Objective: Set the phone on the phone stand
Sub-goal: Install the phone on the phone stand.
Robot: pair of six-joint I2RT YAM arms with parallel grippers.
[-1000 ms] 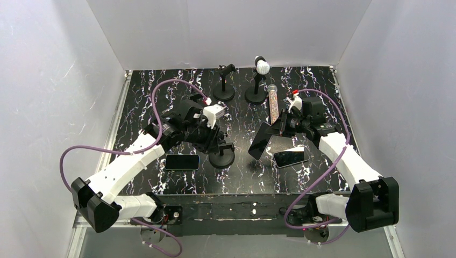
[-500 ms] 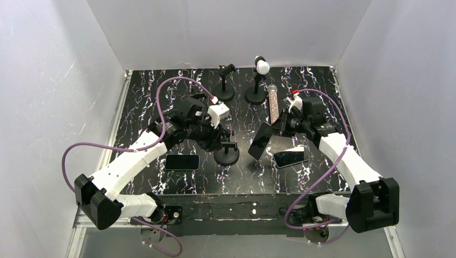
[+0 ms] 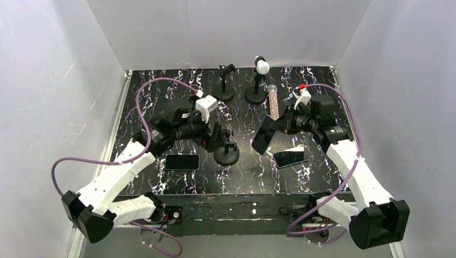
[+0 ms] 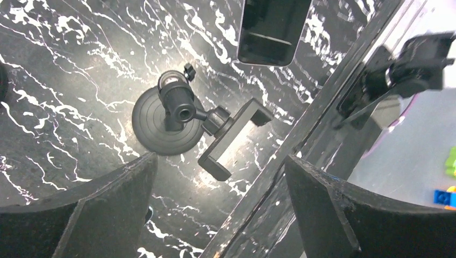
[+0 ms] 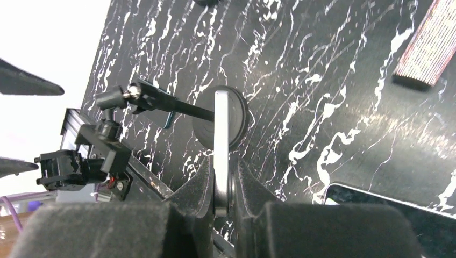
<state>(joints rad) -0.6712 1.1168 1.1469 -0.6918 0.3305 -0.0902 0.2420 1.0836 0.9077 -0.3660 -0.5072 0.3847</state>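
The left wrist view's top edge cuts off a lying phone (image 4: 271, 29), the right wrist view's corner a microphone (image 5: 430, 48).

Marbled table (image 3: 247, 177): phone stand (image 3: 226, 156), two phones (image 3: 182, 162) (image 3: 290, 157)

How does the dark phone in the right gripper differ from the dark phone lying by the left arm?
The held dark phone is raised off the black marbled table, clamped by the right gripper; the dark phone by the left arm rests on it, untouched. The held phone is steeply tilted; the other lies flat. Both are slim dark rectangles.
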